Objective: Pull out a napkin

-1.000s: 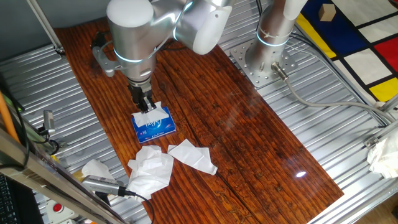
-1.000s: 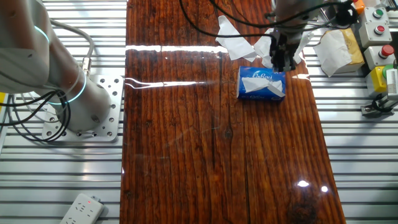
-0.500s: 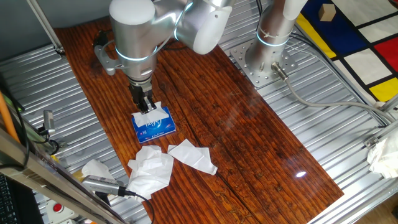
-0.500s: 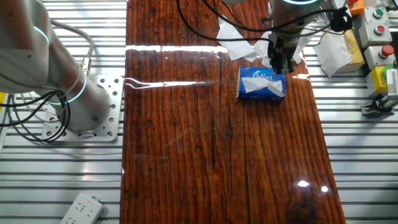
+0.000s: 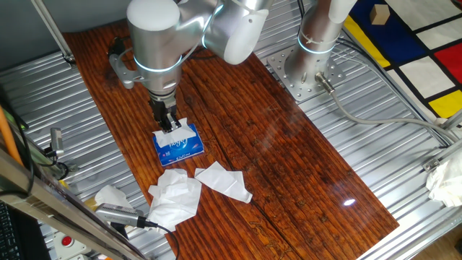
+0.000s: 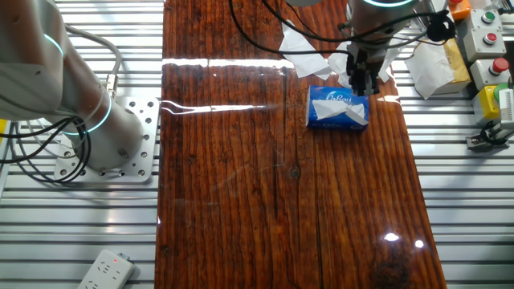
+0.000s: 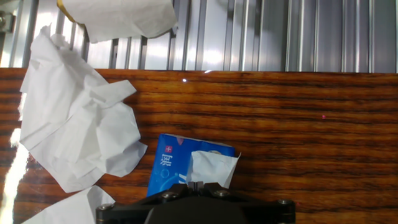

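Poking up out of the blue tissue pack (image 7: 169, 167), the napkin (image 7: 211, 168) was pinched at its near edge by the gripper (image 7: 196, 184), whose fingers were clenched together on the paper in the hand view. In one fixed view the napkin (image 5: 175, 132) showed as a white tuft at the pack's (image 5: 179, 146) far end, right under the gripper (image 5: 168, 123); the other fixed view had the gripper (image 6: 361, 83) at the pack's (image 6: 338, 109) top edge.

Barely anything had changed over the last second: the arm had crept a touch lower above the pack, the pack had not shifted, and the napkin's tuft looked no longer. So the pull seemed not yet begun, with most of the sheet still inside.

Beside the pack lay a crumpled white tissue (image 7: 74, 134), and a flat pointed one (image 5: 224, 180) further out.
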`<move>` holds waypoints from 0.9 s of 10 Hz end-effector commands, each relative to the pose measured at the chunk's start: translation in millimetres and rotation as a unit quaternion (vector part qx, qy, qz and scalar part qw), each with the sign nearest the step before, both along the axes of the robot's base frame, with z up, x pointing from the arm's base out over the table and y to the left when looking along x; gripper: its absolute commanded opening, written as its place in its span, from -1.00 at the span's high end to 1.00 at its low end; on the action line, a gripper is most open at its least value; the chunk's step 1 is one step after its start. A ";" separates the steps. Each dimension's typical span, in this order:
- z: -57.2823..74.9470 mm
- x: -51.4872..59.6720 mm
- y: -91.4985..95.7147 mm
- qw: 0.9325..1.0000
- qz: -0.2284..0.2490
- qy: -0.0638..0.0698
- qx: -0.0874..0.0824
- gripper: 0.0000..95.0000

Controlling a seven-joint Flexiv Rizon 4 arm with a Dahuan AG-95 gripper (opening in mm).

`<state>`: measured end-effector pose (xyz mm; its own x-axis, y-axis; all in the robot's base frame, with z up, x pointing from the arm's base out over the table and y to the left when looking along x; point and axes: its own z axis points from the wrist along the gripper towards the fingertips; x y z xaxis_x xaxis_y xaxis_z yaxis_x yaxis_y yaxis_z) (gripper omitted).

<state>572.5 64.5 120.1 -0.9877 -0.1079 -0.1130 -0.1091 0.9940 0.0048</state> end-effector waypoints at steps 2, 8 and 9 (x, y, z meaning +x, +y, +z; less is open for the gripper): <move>-0.7 0.7 -0.5 1.000 0.004 0.000 -0.002 1.00; -0.7 0.7 -0.4 1.000 0.001 0.000 -0.002 1.00; -0.7 0.7 -0.4 1.000 0.002 0.000 -0.002 1.00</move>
<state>573.2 64.3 119.4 -0.9874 -0.1125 -0.1116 -0.1132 0.9936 0.0001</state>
